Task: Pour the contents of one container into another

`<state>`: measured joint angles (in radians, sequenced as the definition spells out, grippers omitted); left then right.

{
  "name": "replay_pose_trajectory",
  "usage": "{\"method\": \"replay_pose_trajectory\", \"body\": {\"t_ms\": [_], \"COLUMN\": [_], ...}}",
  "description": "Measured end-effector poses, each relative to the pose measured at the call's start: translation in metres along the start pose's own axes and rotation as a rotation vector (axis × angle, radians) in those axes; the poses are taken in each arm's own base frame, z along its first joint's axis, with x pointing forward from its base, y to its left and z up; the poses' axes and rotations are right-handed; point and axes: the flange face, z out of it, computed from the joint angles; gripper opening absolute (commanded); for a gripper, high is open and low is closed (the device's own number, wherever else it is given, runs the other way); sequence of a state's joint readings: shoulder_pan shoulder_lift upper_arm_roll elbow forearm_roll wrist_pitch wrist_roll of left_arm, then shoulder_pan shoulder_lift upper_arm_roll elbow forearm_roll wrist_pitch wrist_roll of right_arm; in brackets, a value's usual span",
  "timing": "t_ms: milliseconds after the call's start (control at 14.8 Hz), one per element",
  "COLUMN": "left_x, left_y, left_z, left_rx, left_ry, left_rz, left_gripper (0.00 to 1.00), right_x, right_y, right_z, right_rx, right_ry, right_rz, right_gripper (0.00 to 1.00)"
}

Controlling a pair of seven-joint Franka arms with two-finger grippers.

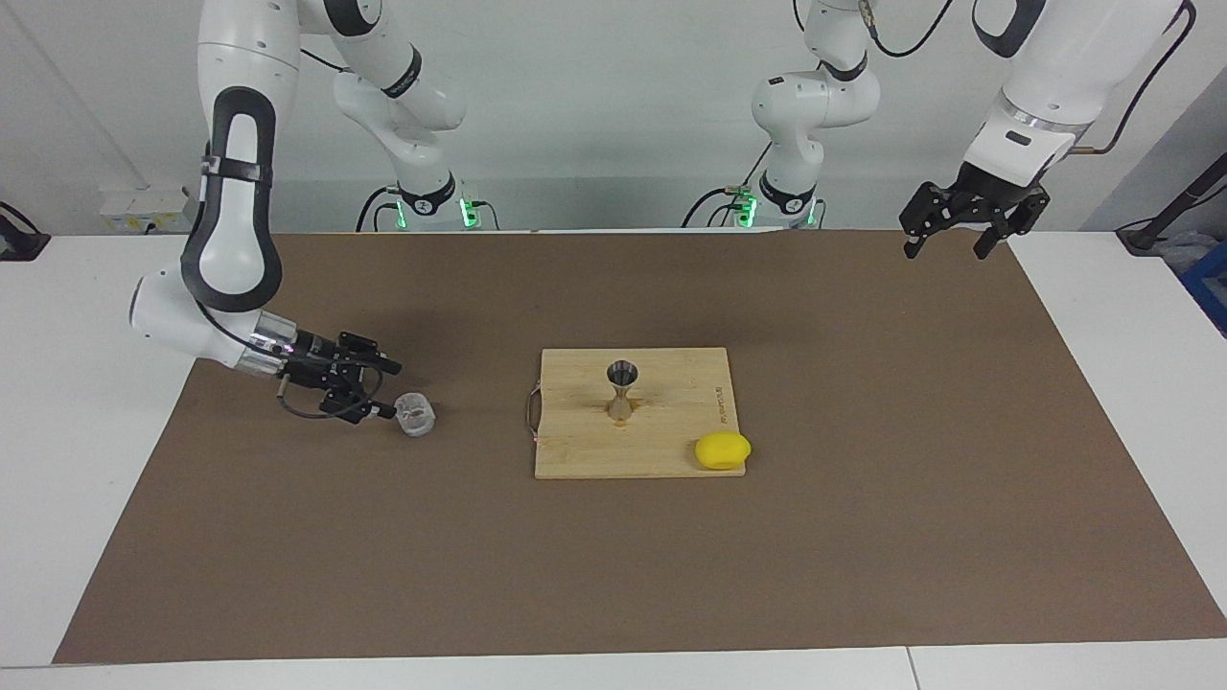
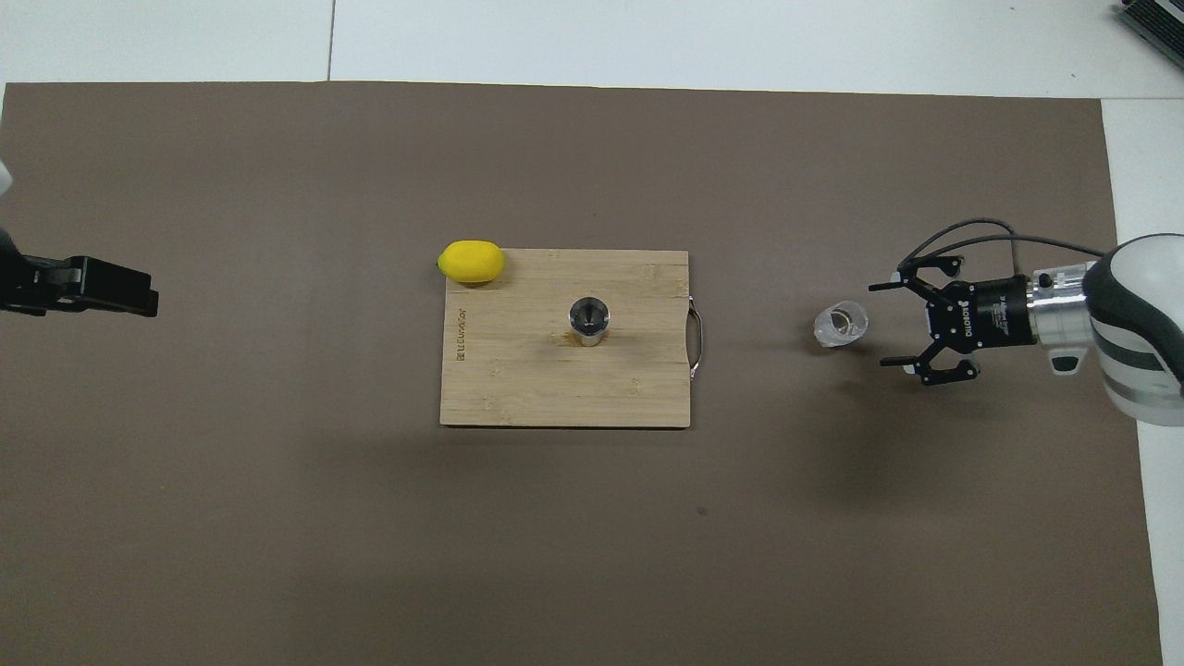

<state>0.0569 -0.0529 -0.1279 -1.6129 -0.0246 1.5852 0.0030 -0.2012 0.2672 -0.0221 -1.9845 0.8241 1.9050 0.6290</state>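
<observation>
Both grippers stand open and empty, the right gripper beside the glass cup, so pouring into the jigger looks finished.

Glass cup on mat, jigger upright on board

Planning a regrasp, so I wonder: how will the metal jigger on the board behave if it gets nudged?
The jigger stands upright on the cutting board; its narrow waist and small foot suggest it tips easily. Once down, its cone shape would probably roll in a curve. Being metal, it looks rigid and likely slippery.
</observation>
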Motion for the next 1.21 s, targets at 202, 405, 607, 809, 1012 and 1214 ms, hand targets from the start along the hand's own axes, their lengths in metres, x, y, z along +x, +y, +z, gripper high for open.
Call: {"method": "replay_pose_trajectory", "body": {"t_ms": [202,405,607,809,1012,1214], "left_x": [0.0,0.0,0.0,0.0,0.0,0.0], "left_y": [0.0,0.0,-0.004,-0.005,-0.002,-0.004], "left_z": [0.0,0.0,0.0,0.0,0.0,0.0], "left_rx": [0.0,0.0,0.0,0.0,0.0,0.0], "left_ry": [0.0,0.0,0.0,0.0,0.0,-0.001], "left_rz": [0.0,0.0,-0.007,-0.01,-0.003,-0.007], "left_gripper": [1.0,1.0,1.0,1.0,1.0,1.0], "right_x": [-0.023,-0.053,-0.094,-0.127,-0.151,-0.18], "right_y": [-0.016,-0.035,-0.056,-0.067,-0.065,-0.059], "right_z": [-0.019,-0.023,-0.031,-0.045,-0.075,-0.105], "right_rx": [-0.105,-0.187,-0.316,-0.38,-0.438,-0.472], "right_ry": [0.132,0.227,0.386,0.468,0.555,0.583], "right_rz": [-0.132,-0.252,-0.429,-0.609,-0.759,-0.886], "right_gripper": [1.0,1.0,1.0,1.0,1.0,1.0]}}
